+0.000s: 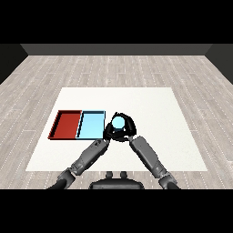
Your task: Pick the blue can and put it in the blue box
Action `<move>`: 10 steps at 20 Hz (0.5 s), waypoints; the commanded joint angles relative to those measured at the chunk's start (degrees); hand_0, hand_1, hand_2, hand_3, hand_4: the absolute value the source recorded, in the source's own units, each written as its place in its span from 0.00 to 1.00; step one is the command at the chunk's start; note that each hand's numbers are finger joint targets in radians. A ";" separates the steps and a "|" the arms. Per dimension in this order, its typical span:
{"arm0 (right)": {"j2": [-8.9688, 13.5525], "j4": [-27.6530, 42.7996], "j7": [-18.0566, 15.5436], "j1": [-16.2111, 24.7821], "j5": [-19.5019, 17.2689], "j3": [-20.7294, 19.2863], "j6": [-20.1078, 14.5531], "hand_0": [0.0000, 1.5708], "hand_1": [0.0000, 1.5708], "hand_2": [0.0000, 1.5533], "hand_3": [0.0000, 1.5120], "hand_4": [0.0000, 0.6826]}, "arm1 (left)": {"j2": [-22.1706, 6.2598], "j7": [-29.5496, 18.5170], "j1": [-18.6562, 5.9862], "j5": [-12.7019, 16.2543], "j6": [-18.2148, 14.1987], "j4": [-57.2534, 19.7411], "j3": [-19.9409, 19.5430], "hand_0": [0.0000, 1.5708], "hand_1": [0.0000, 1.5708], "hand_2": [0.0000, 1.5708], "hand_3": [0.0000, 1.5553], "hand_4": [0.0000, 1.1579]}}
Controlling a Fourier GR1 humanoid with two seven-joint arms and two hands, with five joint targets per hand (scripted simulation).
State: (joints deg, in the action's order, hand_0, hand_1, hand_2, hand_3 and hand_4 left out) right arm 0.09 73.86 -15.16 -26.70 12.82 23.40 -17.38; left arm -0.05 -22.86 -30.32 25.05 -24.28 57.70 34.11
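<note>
Even, bright light with almost no shadow

We see the white tabletop [150, 136] evenly lit, without glare. Just beyond the right hand [128, 128] it stays equally pale, and under both hands we make out no distinct cast shadow. Far beyond the hands, the back wall [116, 49] falls dark against the lighter grey floor [116, 70].

White table [150, 104] mid-rm, grey wood-plank floor [54, 73] all round, dark wall [116, 49] at back

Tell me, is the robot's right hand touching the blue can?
Touching. The head view shows the right hand curled round the blue can, just right of the light blue tray.
</note>
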 commanded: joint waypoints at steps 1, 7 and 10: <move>-0.08 -5.11 -3.54 -2.82 2.46 -0.47 1.24 0.93 0.93 0.94 0.90 0.77 | 0.05 1.80 2.88 -3.62 0.13 3.77 -0.29 0.00 0.00 0.00 0.00 0.00; -0.06 -3.29 -0.40 -3.74 1.36 2.49 -2.97 0.91 0.91 0.93 0.89 0.75 | 0.01 0.87 -4.93 2.37 -2.24 -2.01 2.73 0.00 0.00 0.00 0.00 0.00; -0.05 0.27 -1.90 -0.55 2.89 8.49 -6.29 0.92 0.92 0.93 0.90 0.71 | -0.01 1.78 -2.92 -0.74 -0.20 -1.41 -0.49 0.00 0.00 0.00 0.00 0.00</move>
State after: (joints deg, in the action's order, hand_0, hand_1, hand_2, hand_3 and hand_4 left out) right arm 0.85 72.41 -15.79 -29.22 14.10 27.78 -21.69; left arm -1.48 -22.50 -31.17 25.54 -25.27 57.00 34.89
